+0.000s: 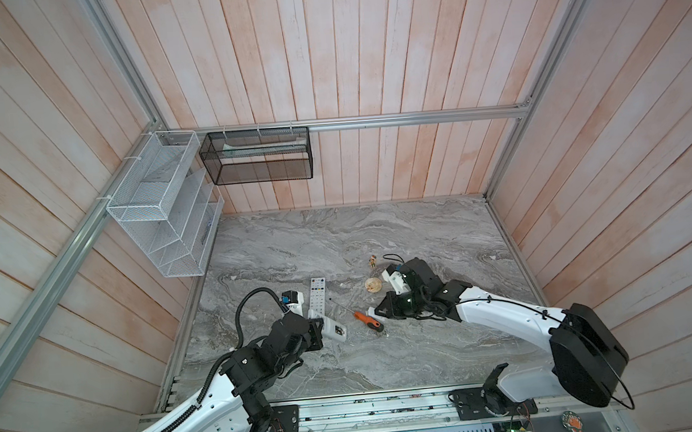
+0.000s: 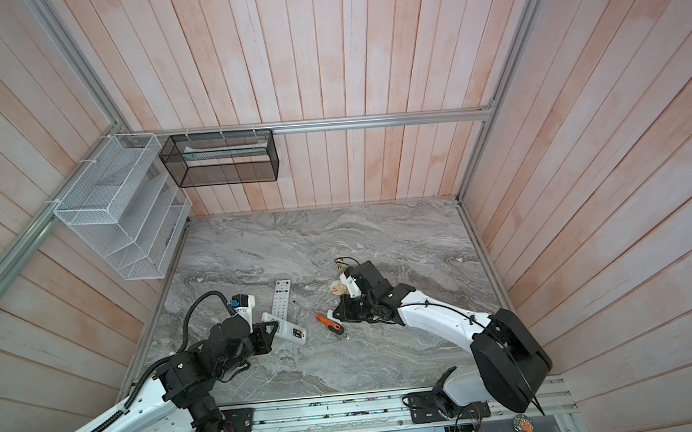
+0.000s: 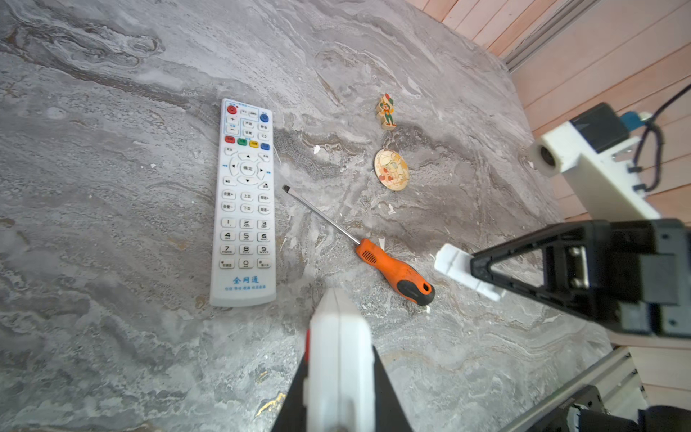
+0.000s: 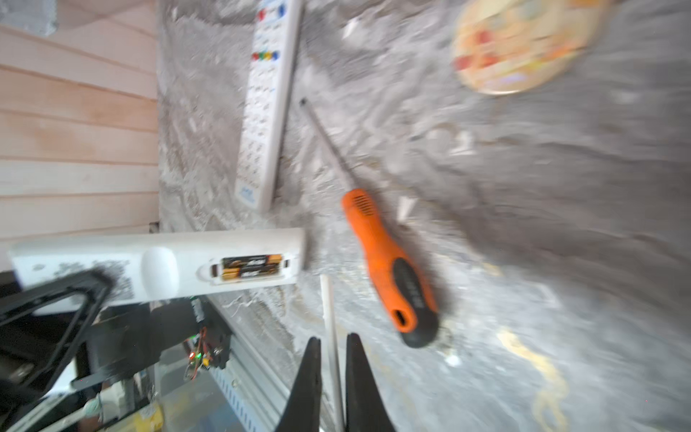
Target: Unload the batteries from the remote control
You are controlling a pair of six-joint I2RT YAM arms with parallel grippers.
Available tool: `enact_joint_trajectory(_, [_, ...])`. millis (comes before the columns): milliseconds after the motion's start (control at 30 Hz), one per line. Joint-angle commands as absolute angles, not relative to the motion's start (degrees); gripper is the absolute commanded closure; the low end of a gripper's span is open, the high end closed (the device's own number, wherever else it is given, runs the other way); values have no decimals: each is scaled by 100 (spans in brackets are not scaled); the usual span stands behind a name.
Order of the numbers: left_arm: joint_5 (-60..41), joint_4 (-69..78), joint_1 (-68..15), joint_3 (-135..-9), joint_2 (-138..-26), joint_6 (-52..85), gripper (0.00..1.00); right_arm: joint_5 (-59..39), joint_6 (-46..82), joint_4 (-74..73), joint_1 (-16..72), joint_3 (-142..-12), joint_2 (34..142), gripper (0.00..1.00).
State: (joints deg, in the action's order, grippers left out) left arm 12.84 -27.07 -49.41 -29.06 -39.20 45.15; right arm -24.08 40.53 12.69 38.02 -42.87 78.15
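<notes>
Batteries sit in the remote clamped by left hand.

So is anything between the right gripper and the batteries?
Nothing covers them: the batteries lie bare in the open bay of the remote that the left gripper holds. But the right gripper is shut on the cover, so its jaws are full. The screwdriver lies flat on the table close to that gap.
</notes>
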Motion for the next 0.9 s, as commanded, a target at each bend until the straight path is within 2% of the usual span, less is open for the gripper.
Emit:
enact_joint_trajectory(0, [950,-2213,-4842,-2813,-3873,4317,100,-2281,3567,1587,3467,-3917,7760,92])
enact_joint_trajectory(100, [458,-2069,-4638,-2843,-3927,4143,100,-2390,3331,1608,3395,-3894,7825,83])
enact_joint_trajectory(300, [-574,-1947,-3907,-2952,-4018,3937,100,-2010,3076,1870,3326,-4042,7691,42])
enact_joint_trajectory(467, [-1423,-2156,-3208,-3073,-4502,3727,100,-1900,2577,1787,3390,-4087,7079,20])
enact_joint_trajectory(600, [-1709,-2219,-2916,-3056,-4735,3690,100,-2051,2187,1941,3507,-4310,6995,12])
enact_joint_trajectory(867, [-2762,-1673,-2637,-2817,-5535,3804,100,-2266,2281,1846,3601,-4392,7320,11])
